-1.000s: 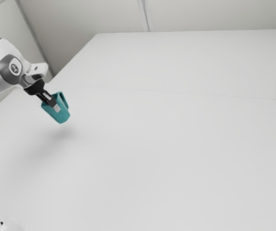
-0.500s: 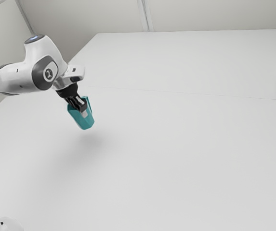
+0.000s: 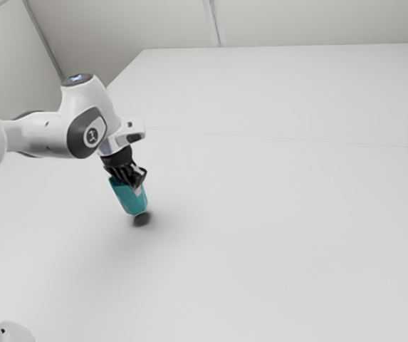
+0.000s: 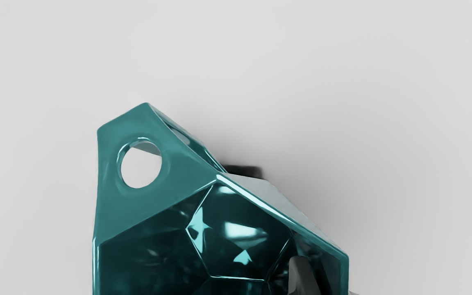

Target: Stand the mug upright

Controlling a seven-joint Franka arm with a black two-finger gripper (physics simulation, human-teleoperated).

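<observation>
Held in the air just over the white table, the teal faceted mug (image 3: 131, 199) leans in the exterior view, its mouth up toward the arm and its base low, close to a dark shadow. My gripper (image 3: 139, 187) is shut on the mug's side wall near the rim. In the wrist view the mug (image 4: 154, 180) shows its open mouth, dark inside and its handle with a round hole. The gripper (image 4: 287, 223) straddles the wall there, one finger (image 4: 301, 278) inside the mug and the other, light grey, outside; the finger bases are hidden.
The white table (image 3: 275, 235) stretches toward the exterior view's right and front. A second white surface (image 3: 282, 92) lies behind it, near pale walls. A white rounded part (image 3: 6, 333) stands at the exterior view's lower left corner.
In the exterior view, my gripper has carried the mug toward the right and down, nearer the table. The hand has turned, and the mug's handle has swung out of sight there.
</observation>
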